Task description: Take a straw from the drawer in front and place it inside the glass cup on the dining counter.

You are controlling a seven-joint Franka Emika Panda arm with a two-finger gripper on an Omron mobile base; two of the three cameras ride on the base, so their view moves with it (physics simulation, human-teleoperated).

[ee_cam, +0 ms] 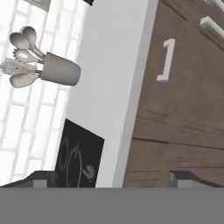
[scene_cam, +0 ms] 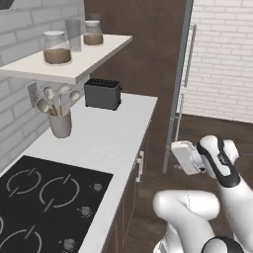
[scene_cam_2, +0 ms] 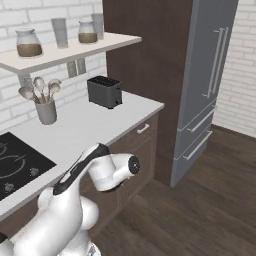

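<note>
The drawer (ee_cam: 175, 92) is shut: a flat dark-brown front with a small white handle (ee_cam: 166, 60), under the edge of the white worktop (ee_cam: 113, 74). The same front sits below the counter in the right base view (scene_cam_2: 142, 137) and the left base view (scene_cam: 134, 178). My gripper (ee_cam: 111, 181) is open, its two dark fingertips (ee_cam: 40, 180) wide apart with nothing between them. It hovers in front of the cabinet face, a short way off. My hand (scene_cam: 187, 157) hangs to the right of the counter's edge. The straw is hidden; the glass cup and dining counter are out of view.
On the worktop stand a grey utensil crock (scene_cam: 60, 123) and a dark toaster (scene_cam: 102, 94), with a black cooktop (scene_cam: 44, 197) nearer. A shelf (scene_cam: 74, 64) with jars hangs above. A tall steel fridge (scene_cam_2: 210, 75) stands to the right, with wood floor (scene_cam_2: 200, 215) in front.
</note>
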